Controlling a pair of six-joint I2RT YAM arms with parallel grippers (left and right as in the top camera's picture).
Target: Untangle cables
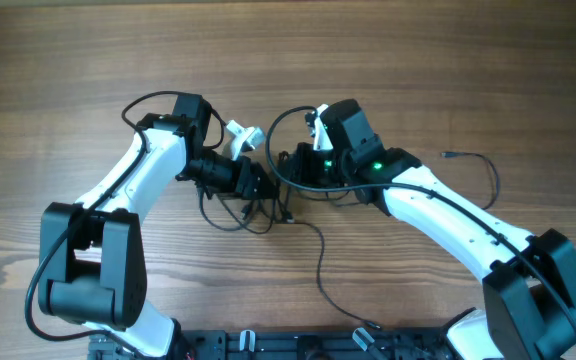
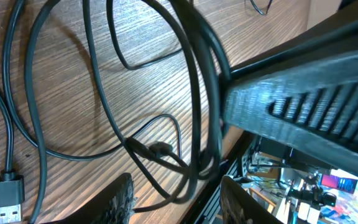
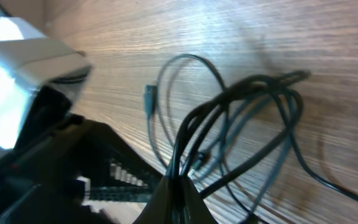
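Observation:
The cables (image 1: 258,207) are thin black cords in a tangle at the table's middle, between both arms. My left gripper (image 1: 265,190) reaches into the tangle from the left. In the left wrist view its jaws stand apart (image 2: 179,202), with several cable loops (image 2: 191,93) running between them unpinched, and a USB plug (image 2: 8,196) lies on the wood at the lower left. My right gripper (image 1: 293,178) comes in from the right. In the right wrist view it (image 3: 179,190) is shut on a bundle of cable strands (image 3: 247,93), which fan out above it.
One cord (image 1: 320,265) trails from the tangle toward the front edge. Another thin cord (image 1: 468,160) loops over the right arm at the right. The right arm's black gripper body (image 2: 303,106) looms close above the left fingers. A small plug end (image 3: 149,99) lies on the wood.

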